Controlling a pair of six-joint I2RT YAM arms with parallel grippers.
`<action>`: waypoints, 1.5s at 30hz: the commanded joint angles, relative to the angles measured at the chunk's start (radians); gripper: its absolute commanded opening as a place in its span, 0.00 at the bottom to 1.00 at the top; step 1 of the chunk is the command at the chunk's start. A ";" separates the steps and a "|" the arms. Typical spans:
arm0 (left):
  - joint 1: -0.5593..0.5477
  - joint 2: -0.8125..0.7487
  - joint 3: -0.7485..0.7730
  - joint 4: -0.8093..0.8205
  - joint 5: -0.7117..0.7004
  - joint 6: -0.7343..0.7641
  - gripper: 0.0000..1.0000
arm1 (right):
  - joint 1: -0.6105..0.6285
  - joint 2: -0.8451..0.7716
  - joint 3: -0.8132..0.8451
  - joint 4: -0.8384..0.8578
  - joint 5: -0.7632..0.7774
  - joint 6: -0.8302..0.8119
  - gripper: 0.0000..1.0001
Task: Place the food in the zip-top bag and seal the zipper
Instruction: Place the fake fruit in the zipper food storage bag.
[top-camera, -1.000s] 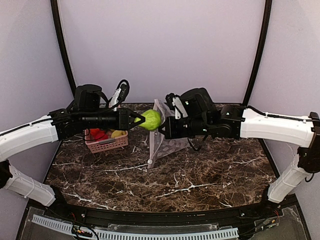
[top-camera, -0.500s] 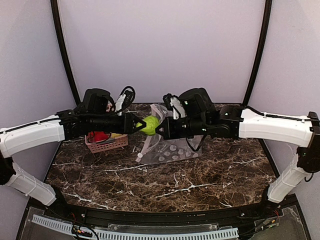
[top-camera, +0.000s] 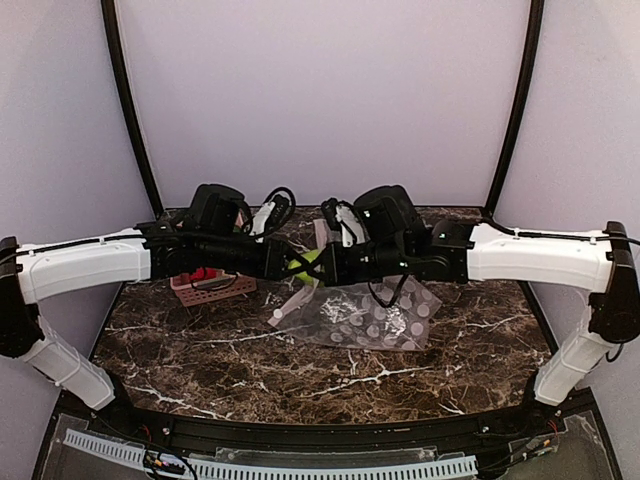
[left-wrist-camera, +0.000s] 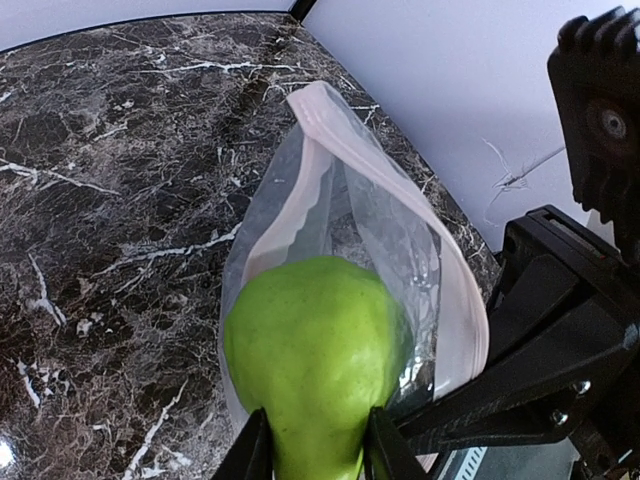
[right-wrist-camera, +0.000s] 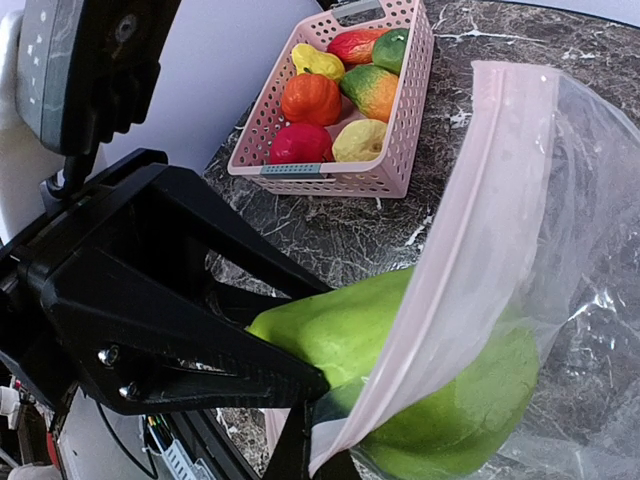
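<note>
My left gripper (left-wrist-camera: 312, 445) is shut on a green toy pear (left-wrist-camera: 315, 350) and holds its front half inside the open mouth of the zip-top bag (top-camera: 375, 320). The pear (right-wrist-camera: 350, 330) passes under the pale pink zipper strip (right-wrist-camera: 490, 220). My right gripper (right-wrist-camera: 320, 455) is shut on the bag's mouth edge and holds it up above the table. The two grippers meet at mid-table, with the left gripper (top-camera: 298, 264) tip to tip against the right gripper (top-camera: 322, 268). The bag's dotted body lies flat on the marble to the right. I cannot see the slider tab.
A pink slotted basket (right-wrist-camera: 400, 150) stands at the back left, holding several more toy fruits and vegetables (right-wrist-camera: 312, 97), red, orange, yellow and green. It is partly hidden behind the left arm in the top view (top-camera: 210, 288).
The left gripper has carried the pear rightward into the bag's mouth. The right gripper has moved left to meet it, and the bag's body has dropped flat onto the table.
</note>
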 joint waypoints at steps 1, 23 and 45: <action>-0.027 -0.008 0.035 -0.034 0.082 0.058 0.13 | -0.043 -0.036 -0.054 0.095 -0.046 0.001 0.00; -0.060 0.031 0.061 -0.033 0.165 0.081 0.12 | -0.115 -0.071 -0.083 0.198 -0.280 -0.175 0.00; -0.061 -0.061 0.111 -0.152 0.005 0.130 0.66 | -0.115 -0.122 -0.131 0.198 -0.246 -0.168 0.00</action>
